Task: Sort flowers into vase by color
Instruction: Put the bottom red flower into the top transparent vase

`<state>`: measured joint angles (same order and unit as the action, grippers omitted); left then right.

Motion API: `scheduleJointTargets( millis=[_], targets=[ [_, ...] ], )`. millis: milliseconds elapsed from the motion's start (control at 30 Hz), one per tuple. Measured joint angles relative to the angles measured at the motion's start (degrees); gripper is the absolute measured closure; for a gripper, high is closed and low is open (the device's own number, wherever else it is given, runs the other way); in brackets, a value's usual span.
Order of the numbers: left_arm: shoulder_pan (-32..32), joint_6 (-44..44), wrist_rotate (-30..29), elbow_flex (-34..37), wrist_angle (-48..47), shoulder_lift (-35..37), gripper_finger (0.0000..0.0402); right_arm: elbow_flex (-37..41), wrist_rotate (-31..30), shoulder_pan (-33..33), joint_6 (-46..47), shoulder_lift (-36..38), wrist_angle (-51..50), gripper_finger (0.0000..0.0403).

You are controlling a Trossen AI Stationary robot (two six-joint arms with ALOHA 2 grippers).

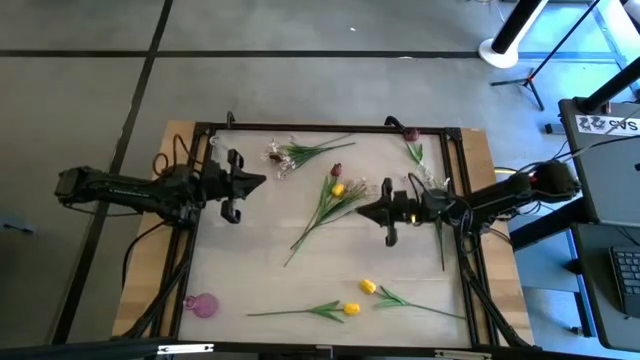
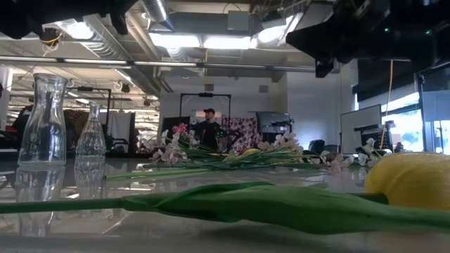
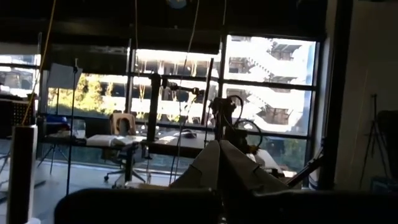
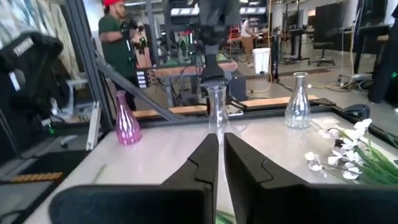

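Nearest the low camera lies a yellow tulip (image 2: 411, 181) with its green stalk (image 2: 232, 202) flat along the near edge of the table (image 1: 250, 270). More flowers are scattered over the top: a mixed bunch (image 1: 335, 195) of red and yellow tulips near the middle, a white spray (image 1: 290, 153) toward the far edge, and another yellow tulip (image 1: 360, 298) along the near edge. They look light and floppy, with thin stalks that would bend; the mid-stalk, clear of leaves and head, seems the safest place to pinch.

Both claws are closed and carry nothing. The left gripper (image 1: 262, 181) hovers over the table's left side, and the right gripper (image 1: 362, 211) hovers just beside the middle bunch.

A pink vase (image 4: 127, 122) and two clear glass vases (image 4: 216, 109) (image 4: 298, 110) stand upright and empty.
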<state>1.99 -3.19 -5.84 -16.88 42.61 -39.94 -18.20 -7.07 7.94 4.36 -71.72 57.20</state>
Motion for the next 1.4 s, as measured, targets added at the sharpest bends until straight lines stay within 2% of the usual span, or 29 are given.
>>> scheduleJointTargets(
  millis=[200, 400, 600, 767, 933, 1233, 1400],
  targets=[
    [1.86, 0.67, -0.42, 0.02, 4.42, -4.01, 0.0401, -0.02, -7.50, 3.15, -4.78, -0.22, 1.98, 0.0375],
    [4.48, 0.59, -0.34, 0.02, 12.89, -11.24, 0.0401, -0.02, -8.21, 3.31, -5.16, -0.24, 1.83, 0.0375],
    [6.83, -2.00, 3.21, -1.67, 20.77, -22.51, 0.0401, -0.01, -8.96, 3.31, -7.25, -0.22, 2.95, 0.0375],
    [8.19, -3.47, 5.24, -9.14, 15.23, -31.09, 0.0401, 0.00, -8.92, 3.31, -7.28, -0.22, 2.35, 0.0375],
    [8.78, -2.70, 3.48, -16.35, 9.16, -37.29, 0.0401, 0.00, -8.94, 3.31, -7.36, -0.22, 2.21, 0.0375],
    [8.78, -3.41, 0.09, -20.87, 8.86, -42.08, 0.0401, 0.00, -8.94, 3.29, -10.85, -0.22, 2.11, 0.0375],
    [8.77, -10.29, -8.80, -20.90, 9.26, -45.72, 0.0401, -0.08, -8.96, 3.29, -13.98, -0.22, 3.16, 0.0375]
  ],
)
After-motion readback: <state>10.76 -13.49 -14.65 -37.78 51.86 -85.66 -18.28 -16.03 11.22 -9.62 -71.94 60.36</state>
